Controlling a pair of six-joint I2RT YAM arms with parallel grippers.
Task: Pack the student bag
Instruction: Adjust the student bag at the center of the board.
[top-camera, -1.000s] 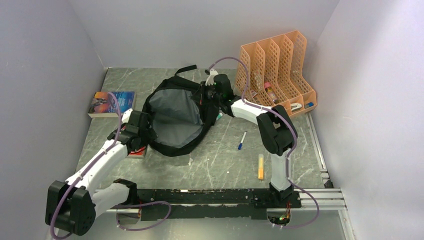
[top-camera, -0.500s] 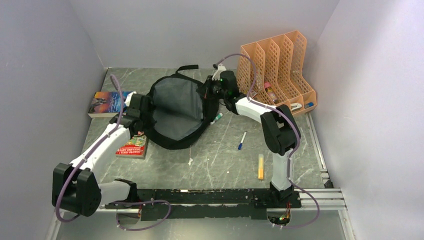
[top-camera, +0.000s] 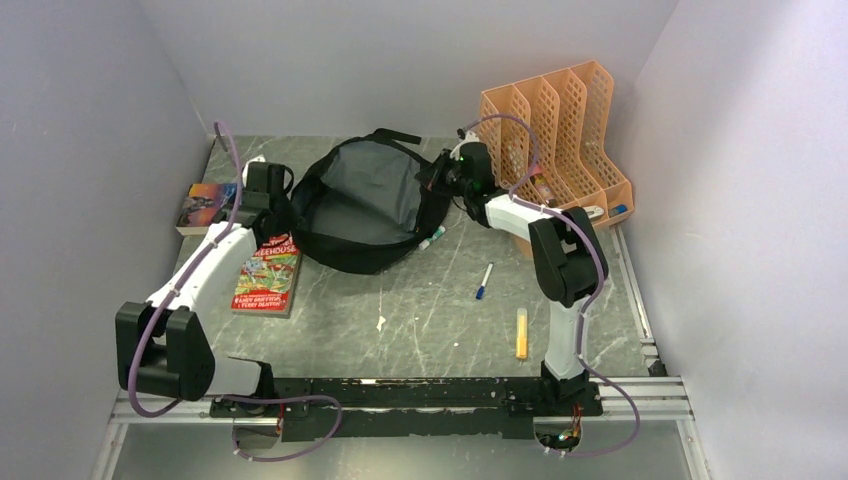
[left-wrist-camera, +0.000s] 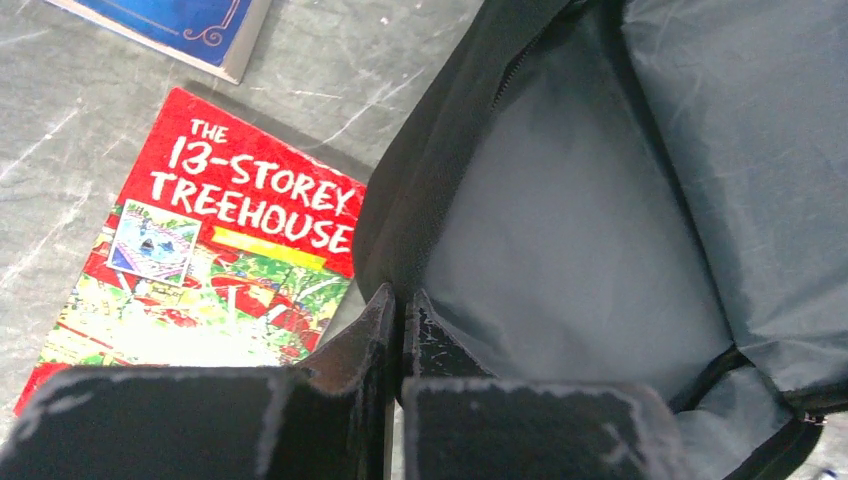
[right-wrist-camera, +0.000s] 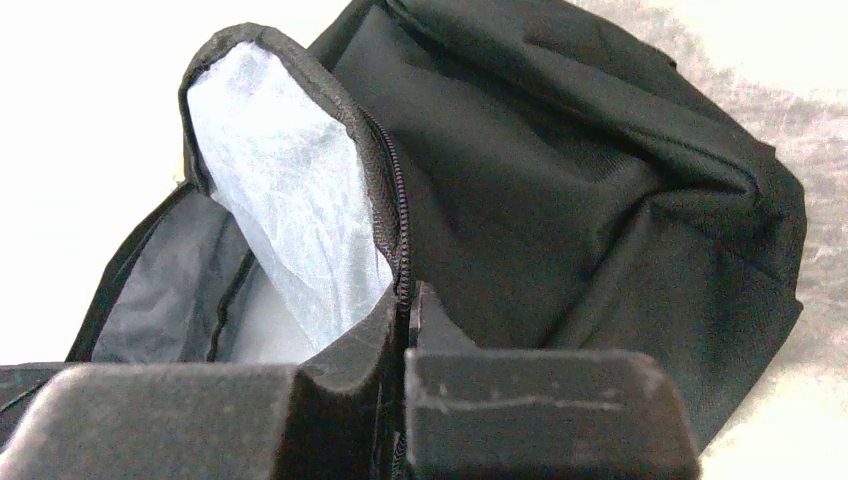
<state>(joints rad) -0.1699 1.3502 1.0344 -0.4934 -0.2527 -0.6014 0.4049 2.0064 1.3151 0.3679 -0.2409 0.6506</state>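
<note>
The student bag (top-camera: 365, 205) lies at the back middle of the table, black, its mouth spread wide on grey lining. My left gripper (top-camera: 284, 207) is shut on the bag's left rim; in the left wrist view the jaws (left-wrist-camera: 400, 302) pinch the black edge beside the lining (left-wrist-camera: 580, 230). My right gripper (top-camera: 438, 183) is shut on the right rim; in the right wrist view the fingers (right-wrist-camera: 405, 298) clamp the zipper edge (right-wrist-camera: 395, 200), with the bag's black outer fabric (right-wrist-camera: 560, 190) to the right.
A red book, "The 13-Storey Treehouse" (top-camera: 267, 275), lies left of the bag, with a blue book (top-camera: 203, 205) behind it. An orange mesh file organiser (top-camera: 555, 135) stands back right. A green-capped marker (top-camera: 432, 238), a blue pen (top-camera: 484, 280) and an orange stick (top-camera: 521, 333) lie on the table.
My left gripper has shut on the bag's left rim and moved toward the back. The bag has shifted back and its mouth has widened. The red book is uncovered.
</note>
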